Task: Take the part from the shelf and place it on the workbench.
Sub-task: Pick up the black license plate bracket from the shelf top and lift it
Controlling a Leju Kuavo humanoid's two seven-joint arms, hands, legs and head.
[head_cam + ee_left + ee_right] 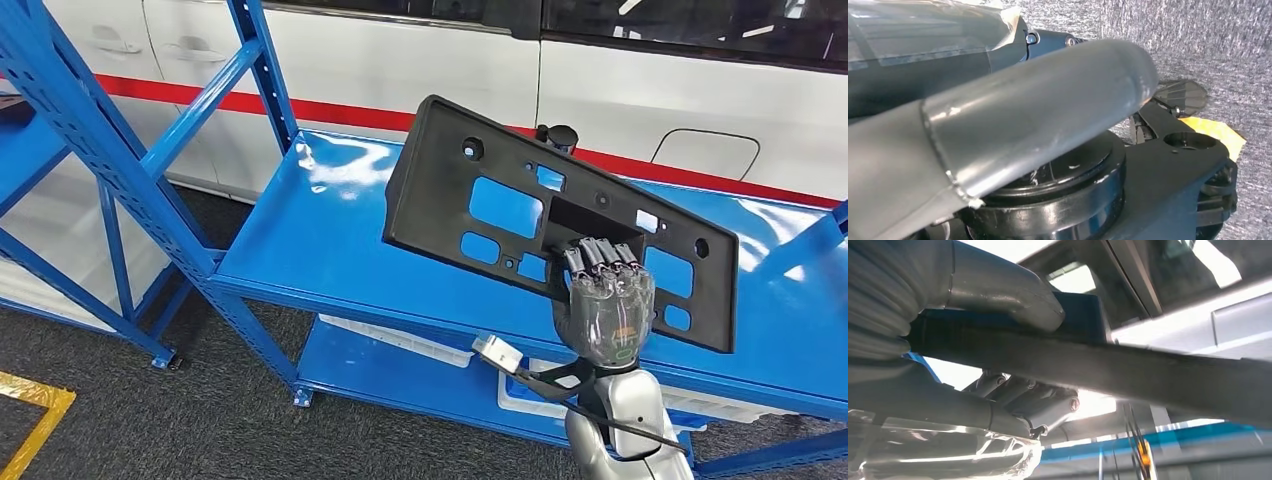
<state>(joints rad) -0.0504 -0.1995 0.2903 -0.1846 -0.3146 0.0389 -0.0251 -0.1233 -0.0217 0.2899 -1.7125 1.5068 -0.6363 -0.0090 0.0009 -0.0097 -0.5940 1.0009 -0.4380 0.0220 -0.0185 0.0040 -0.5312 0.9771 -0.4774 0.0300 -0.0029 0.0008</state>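
With the part gripped by the right hand above the shelf, it should be lifted clear, kept level, before turning.

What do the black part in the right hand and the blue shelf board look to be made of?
Black part: likely moulded plastic with a matte finish; it shows dull, even black, moulded cut-outs and a thin rim. Blue shelf board: probably painted sheet metal with a glossy finish; bright reflections lie across it. The right hand grips the part's lower edge.
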